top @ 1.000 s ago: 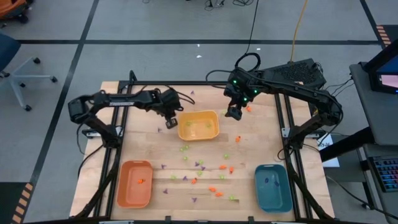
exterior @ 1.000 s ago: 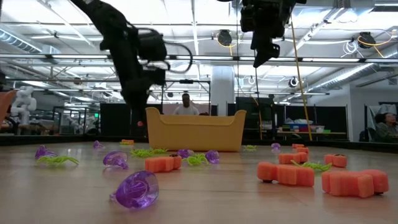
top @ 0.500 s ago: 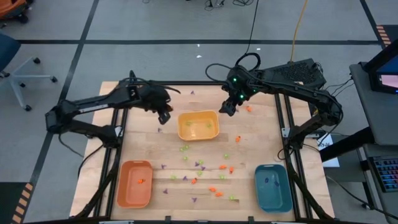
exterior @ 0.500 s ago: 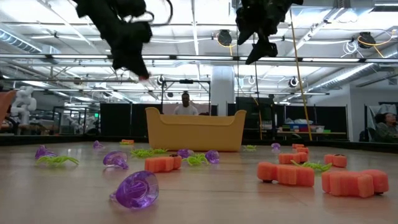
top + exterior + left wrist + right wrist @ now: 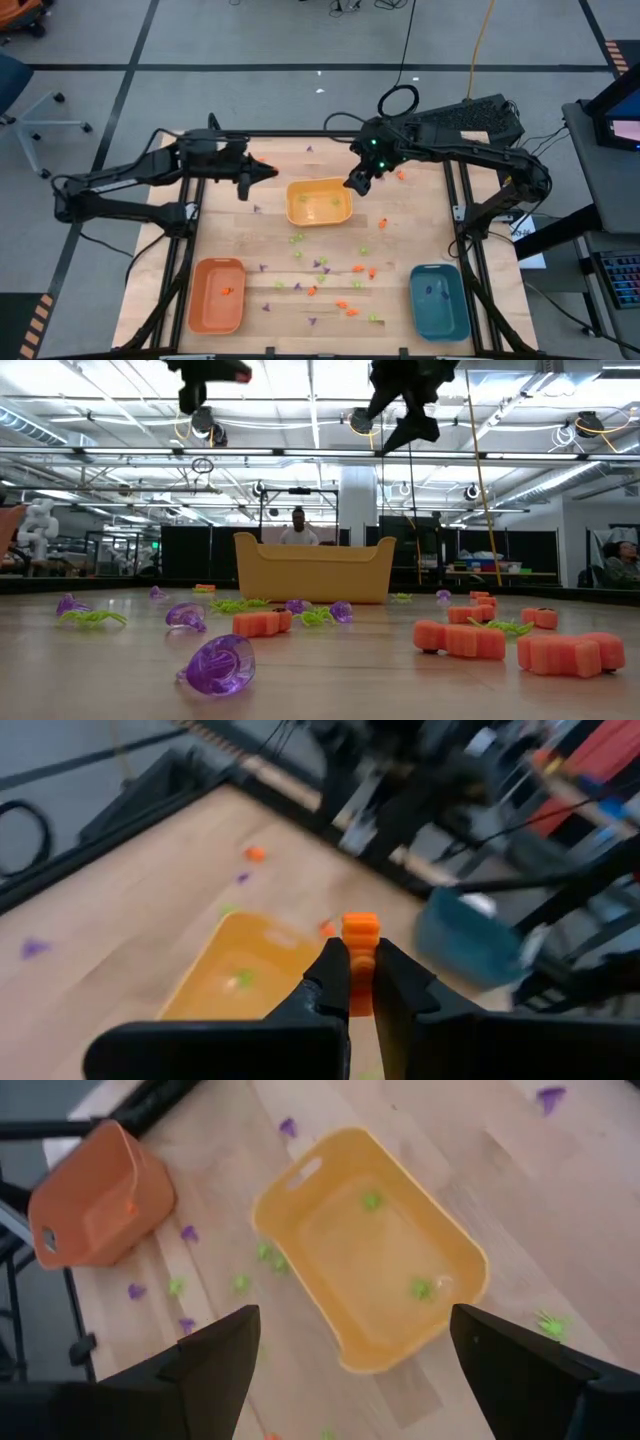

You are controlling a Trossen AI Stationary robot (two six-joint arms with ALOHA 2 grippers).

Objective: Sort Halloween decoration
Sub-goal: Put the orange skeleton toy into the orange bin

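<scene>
The Halloween decoration lies as many tiny orange, light green and purple pieces on the wooden table, seen close in the low view. My left gripper hangs high over the table's far left part, left of the yellow tray, shut on one orange piece. My right gripper hovers open above the yellow tray's far right corner; in its wrist view nothing is between the fingers. A few green pieces lie in the yellow tray. My left gripper pinches the orange piece by its lower part between its two fingertips. The piece's ridged upper end sticks out past the tips. The fingers reach nearly level, slanting a little down, toward the table's right. The piece is lifted well clear of the table.
An orange tray with one orange piece stands at the near left, a teal tray at the near right. A black frame edges the table. People show far behind the table in the low view.
My left gripper has risen from a little above the table at the yellow tray's left side, drawn back toward the far left, and tipped from pointing down to almost level, carrying the orange piece up. My right gripper has shifted a little toward the yellow tray and turned, still open.
</scene>
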